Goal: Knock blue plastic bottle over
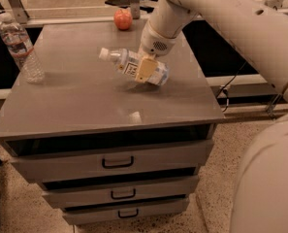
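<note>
The blue plastic bottle [126,64] is a clear bluish bottle with a white cap and a white label with dark text. It is tipped far over, cap pointing left and a little up, its base at the right near the tabletop. My gripper [144,71] is right against the bottle's body, its tan fingertip [143,70] over the label. The white arm comes down to it from the upper right.
A ribbed clear bottle [21,47] with a thin reddish band stands upright at the table's left edge. A red apple [123,19] sits at the back edge. The grey table [85,101] has three drawers below. The robot's white body fills the lower right.
</note>
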